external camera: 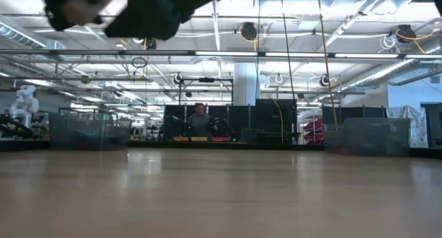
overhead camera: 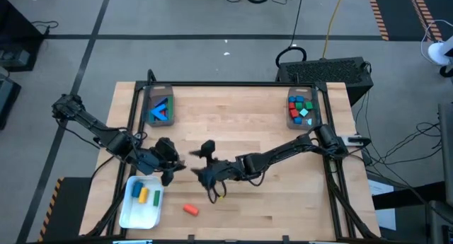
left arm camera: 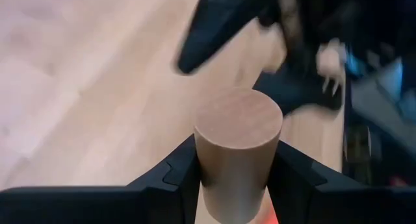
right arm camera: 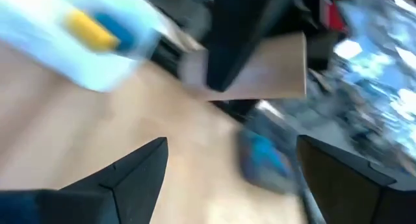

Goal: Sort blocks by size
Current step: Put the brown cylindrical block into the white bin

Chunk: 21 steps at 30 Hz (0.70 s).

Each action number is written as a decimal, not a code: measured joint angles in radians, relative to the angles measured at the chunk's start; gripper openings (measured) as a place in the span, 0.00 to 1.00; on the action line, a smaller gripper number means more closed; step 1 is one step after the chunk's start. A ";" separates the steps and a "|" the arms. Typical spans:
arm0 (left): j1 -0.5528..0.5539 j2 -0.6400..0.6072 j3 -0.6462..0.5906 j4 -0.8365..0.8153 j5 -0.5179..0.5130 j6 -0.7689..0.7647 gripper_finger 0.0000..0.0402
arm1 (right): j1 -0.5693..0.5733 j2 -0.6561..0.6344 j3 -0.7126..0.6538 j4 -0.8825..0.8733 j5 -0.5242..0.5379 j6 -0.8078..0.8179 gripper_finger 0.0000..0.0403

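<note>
My left gripper (overhead camera: 170, 171) is shut on a tan wooden cylinder (left arm camera: 237, 126) above the table's near-left part, just beside the white tray (overhead camera: 129, 214). My right gripper (overhead camera: 209, 179) hovers close by, to the cylinder's right, and its fingers (right arm camera: 140, 169) stand wide open with nothing between them. From the right wrist the cylinder (right arm camera: 273, 68) shows behind a dark finger of the left gripper. The tray holds a blue block (overhead camera: 134, 188), a yellow one (overhead camera: 144, 194) and a green one (overhead camera: 156, 198). An orange block (overhead camera: 190, 209) lies on the table near the front edge. My left gripper pinches the tan cylinder by its round side (left arm camera: 203, 169), one finger on each side. The cylinder lies across the fingers, one flat end (left arm camera: 239, 117) facing the left wrist camera. It is lifted clear of the table, tilted with the fingers.
Two clear bins stand at the table's far edge: the left one (overhead camera: 159, 95) with blue and red blocks, the right one (overhead camera: 317, 106) with several mixed blocks. Bare wood lies between them and across the table's middle (overhead camera: 233, 131). A person shows far off in the room (external camera: 200, 119).
</note>
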State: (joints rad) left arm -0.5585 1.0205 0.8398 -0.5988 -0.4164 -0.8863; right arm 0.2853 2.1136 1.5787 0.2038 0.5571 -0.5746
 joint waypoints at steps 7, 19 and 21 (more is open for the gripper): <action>-0.007 -0.006 0.000 -0.121 0.212 -0.102 0.35 | 0.008 0.001 0.000 -0.054 -0.347 0.183 0.80; -0.149 -0.004 0.000 -0.260 0.509 -0.412 0.35 | -0.003 0.063 0.000 0.022 -0.516 0.373 0.80; -0.179 -0.002 0.000 -0.264 0.540 -0.456 0.35 | -0.003 0.092 0.000 0.092 -0.532 0.447 0.80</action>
State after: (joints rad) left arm -0.7372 1.0181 0.8398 -0.8631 0.1234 -1.3424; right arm 0.2825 2.2052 1.5787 0.2959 0.0253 -0.1279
